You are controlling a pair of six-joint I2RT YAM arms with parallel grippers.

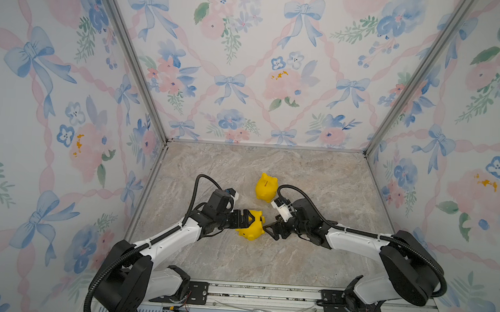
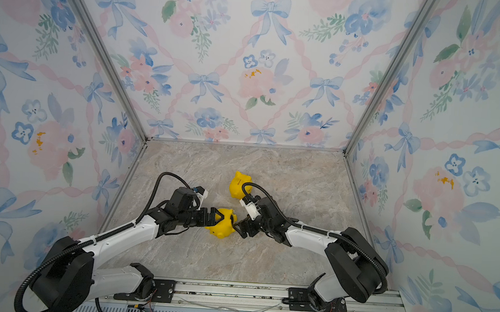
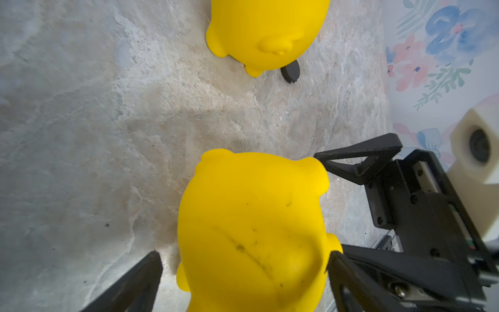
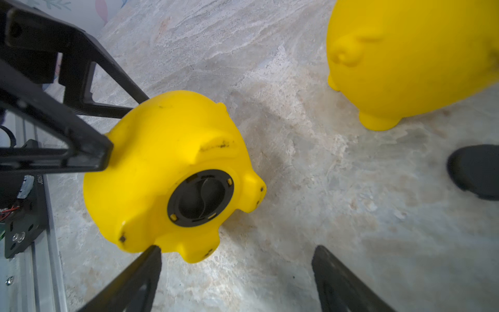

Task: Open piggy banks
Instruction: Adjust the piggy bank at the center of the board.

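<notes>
A yellow piggy bank (image 1: 253,233) lies on its side on the marble table (image 1: 316,172) between the two arms. Its belly faces the right gripper (image 4: 237,251), with a black plug (image 4: 201,198) seated in the hole. The left gripper (image 1: 246,220) straddles the toy with jaws spread wide, a sliver of table showing beside one finger. The right gripper, also wide open, holds nothing. Behind them, the second piggy bank (image 1: 266,186) stands upright, a loose black disc (image 3: 290,70) beside its feet.
</notes>
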